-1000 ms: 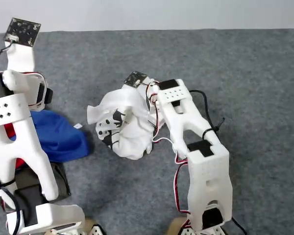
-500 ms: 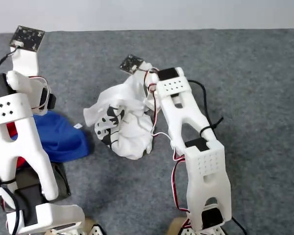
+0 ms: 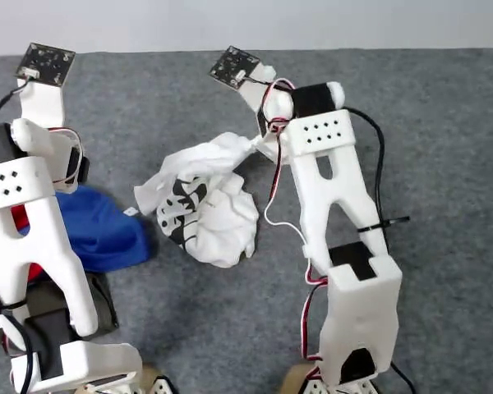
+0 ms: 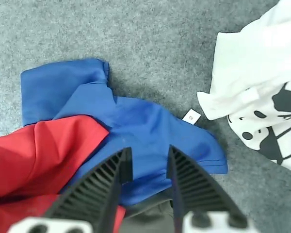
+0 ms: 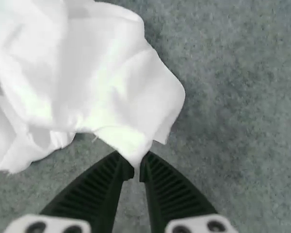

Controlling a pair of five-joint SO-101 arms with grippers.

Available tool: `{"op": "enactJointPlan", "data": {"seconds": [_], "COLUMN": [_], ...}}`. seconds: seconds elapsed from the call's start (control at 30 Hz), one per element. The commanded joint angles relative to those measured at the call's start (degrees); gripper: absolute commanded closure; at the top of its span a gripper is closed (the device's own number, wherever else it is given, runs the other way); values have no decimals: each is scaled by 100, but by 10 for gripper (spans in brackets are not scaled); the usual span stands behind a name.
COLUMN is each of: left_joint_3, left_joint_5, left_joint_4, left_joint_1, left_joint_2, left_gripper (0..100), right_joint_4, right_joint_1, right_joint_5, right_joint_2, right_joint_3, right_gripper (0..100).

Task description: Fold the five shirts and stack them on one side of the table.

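Observation:
A crumpled white shirt (image 3: 204, 203) with a black print lies mid-table. My right gripper (image 5: 136, 171) is shut on a corner of this white shirt (image 5: 82, 82) and holds it lifted off the grey table; in the high view the right gripper (image 3: 259, 146) sits at the shirt's far right edge. A blue shirt (image 3: 99, 230) lies at the left under a red shirt (image 4: 34, 155) and over a dark one (image 3: 62, 308). My left gripper (image 4: 145, 167) hangs open above the blue shirt (image 4: 136, 126), with nothing between its fingers.
The grey carpet-like table (image 3: 435, 139) has free room on the right and at the back. A small white tag (image 4: 191, 116) lies between the blue and white shirts. The left arm's white links (image 3: 33, 238) stand over the pile of shirts.
My right gripper has risen almost straight up, pulling the white shirt's corner up and stretching the cloth. The left arm has barely moved.

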Motion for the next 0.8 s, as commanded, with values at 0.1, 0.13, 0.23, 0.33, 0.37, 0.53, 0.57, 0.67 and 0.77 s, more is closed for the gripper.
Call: {"op": "enactJointPlan", "data": {"seconds": [0.1,0.13,0.23,0.33,0.37,0.53,0.57,0.67,0.77], "left_joint_3": [171,224,400,382,382,374,374,374,110], "left_joint_5": [-53,-53,-62,-62,-62,-62,-105,-413,-580], "left_joint_4": [105,105,105,88,9,-580,-712,-1029,-1160], "left_joint_1": [18,62,316,712,862,1512,1600,1837,1925], "left_joint_2": [-123,-53,273,747,897,1582,1697,2004,2259], "left_gripper": [877,877,863,797,776,735,729,724,724], "right_joint_4": [804,945,1226,1226,1235,1244,1244,1244,1253], "right_joint_1": [374,418,567,769,822,919,901,884,884], "right_joint_5": [158,229,299,308,308,308,308,299,299], "right_joint_2": [-1279,-1376,-1473,-1499,-1499,-1481,-1473,-1455,-1455], "right_joint_3": [-308,-299,-281,-273,-273,-264,-264,-264,-264], "right_gripper": [988,988,988,988,988,988,988,988,988]}}
